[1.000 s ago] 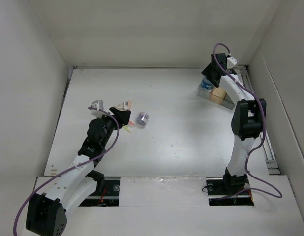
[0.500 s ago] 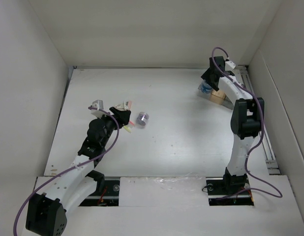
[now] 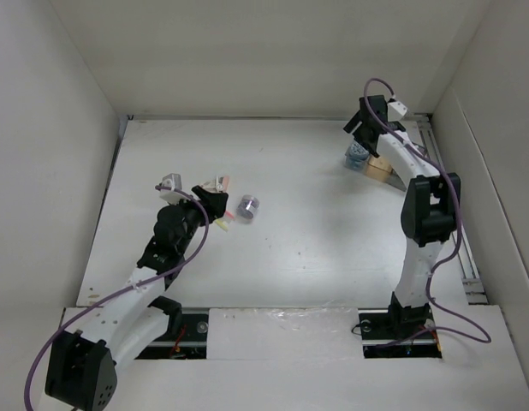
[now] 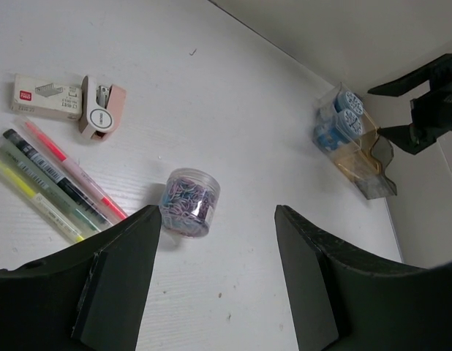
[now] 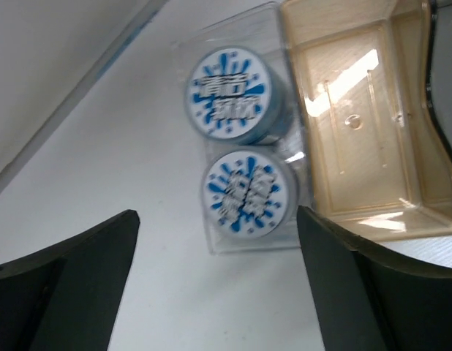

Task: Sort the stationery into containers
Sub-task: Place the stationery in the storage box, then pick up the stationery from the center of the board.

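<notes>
Two blue rolls with white-dotted tops sit side by side in the clear bin of the containers. A tan bin beside them holds nothing. My right gripper is open and empty just above the rolls, at the back right. The silvery-lavender cylinder lies on its side on the table, just ahead of my open, empty left gripper. A yellow-green pen and a pink-red pen lie to its left. In the top view the left gripper is beside the cylinder.
A dark pen lies between the two coloured pens. A small pink stapler and a white staple box lie behind them. White walls enclose the table, and a rail runs along the right side.
My right gripper has shifted slightly over the clear bin. The left arm and the cylinder have not moved.
</notes>
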Available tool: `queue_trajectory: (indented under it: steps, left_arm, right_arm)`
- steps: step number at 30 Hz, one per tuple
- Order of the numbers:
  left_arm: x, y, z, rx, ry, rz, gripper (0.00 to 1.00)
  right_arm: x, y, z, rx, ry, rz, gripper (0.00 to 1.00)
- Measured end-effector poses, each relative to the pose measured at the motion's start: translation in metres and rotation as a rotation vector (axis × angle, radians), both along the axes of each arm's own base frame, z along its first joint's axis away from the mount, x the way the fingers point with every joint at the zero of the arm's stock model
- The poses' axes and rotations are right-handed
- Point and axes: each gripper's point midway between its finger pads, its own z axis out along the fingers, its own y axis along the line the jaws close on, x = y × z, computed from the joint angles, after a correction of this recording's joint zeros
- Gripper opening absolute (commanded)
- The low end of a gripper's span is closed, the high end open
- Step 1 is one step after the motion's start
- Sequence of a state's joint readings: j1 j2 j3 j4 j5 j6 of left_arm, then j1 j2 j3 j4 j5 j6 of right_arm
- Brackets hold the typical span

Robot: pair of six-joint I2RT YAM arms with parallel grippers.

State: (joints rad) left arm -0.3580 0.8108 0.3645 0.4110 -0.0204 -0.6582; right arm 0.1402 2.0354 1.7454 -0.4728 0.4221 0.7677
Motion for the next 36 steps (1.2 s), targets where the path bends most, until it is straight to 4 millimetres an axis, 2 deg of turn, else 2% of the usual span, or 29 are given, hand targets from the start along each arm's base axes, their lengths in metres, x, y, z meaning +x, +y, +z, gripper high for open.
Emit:
queue_trajectory:
  steps: [2, 3, 4, 5, 7, 9, 11, 12, 13, 14, 16, 18, 20, 22, 24, 28, 32, 36]
  left_arm:
    - [0.0, 0.0, 0.0, 0.001, 0.001, 0.003, 0.6]
    - [0.0, 0.001, 0.0, 0.001, 0.001, 0.004, 0.6]
    - [0.001, 0.001, 0.0, 0.001, 0.001, 0.007, 0.6]
    - [0.001, 0.001, 0.001, 0.002, 0.001, 0.008, 0.6]
    - [0.003, 0.001, 0.0, 0.008, 0.006, 0.01, 0.6]
    - [0.007, 0.001, -0.004, 0.023, 0.028, 0.014, 0.6]
    - [0.016, 0.0, -0.011, 0.053, 0.063, 0.02, 0.62]
    - [0.021, -0.001, -0.016, 0.073, 0.089, 0.021, 0.62]
    - [0.027, -0.003, -0.024, 0.093, 0.12, 0.021, 0.62]
    - [0.03, -0.004, -0.027, 0.109, 0.134, 0.018, 0.63]
    - [0.043, -0.013, -0.046, 0.161, 0.201, 0.006, 0.65]
    - [0.045, -0.027, -0.064, 0.229, 0.25, -0.022, 0.67]
    - [0.041, -0.046, -0.076, 0.294, 0.278, -0.07, 0.68]
    - [0.036, -0.062, -0.082, 0.341, 0.286, -0.115, 0.68]
    - [0.035, -0.068, -0.084, 0.371, 0.282, -0.133, 0.68]
    - [0.041, -0.062, -0.087, 0.415, 0.279, -0.111, 0.68]
    - [0.048, -0.058, -0.093, 0.452, 0.291, -0.087, 0.68]
    - [0.049, -0.056, -0.103, 0.486, 0.311, -0.086, 0.68]
  right_arm:
    - [-0.002, 0.015, 0.017, 0.003, -0.032, 0.03, 0.76]
    - [-0.004, 0.025, 0.027, 0.01, -0.056, 0.049, 0.54]
    - [-0.008, 0.037, 0.037, 0.015, -0.074, 0.077, 0.4]
    - [-0.013, 0.051, 0.047, 0.031, -0.095, 0.106, 0.29]
    - [-0.024, 0.094, 0.064, 0.078, -0.136, 0.216, 0.13]
    - [-0.039, 0.142, 0.072, 0.136, -0.162, 0.343, 0.12]
    - [-0.055, 0.19, 0.068, 0.184, -0.159, 0.463, 0.13]
    - [-0.062, 0.209, 0.062, 0.2, -0.145, 0.508, 0.17]
    - [-0.071, 0.229, 0.053, 0.218, -0.125, 0.556, 0.23]
    - [-0.081, 0.246, 0.042, 0.234, -0.101, 0.597, 0.37]
    - [-0.101, 0.266, 0.018, 0.256, -0.04, 0.651, 0.51]
    - [-0.116, 0.273, -0.002, 0.271, 0.012, 0.677, 0.65]
    - [-0.125, 0.271, -0.017, 0.278, 0.044, 0.678, 0.73]
    - [-0.133, 0.265, -0.028, 0.284, 0.068, 0.671, 0.83]
    - [-0.141, 0.258, -0.032, 0.289, 0.081, 0.663, 0.87]
    - [-0.146, 0.248, -0.021, 0.313, 0.056, 0.649, 0.89]
    - [-0.142, 0.242, -0.009, 0.345, 0.012, 0.643, 0.89]
    - [-0.139, 0.235, -0.009, 0.365, 0.008, 0.633, 0.89]
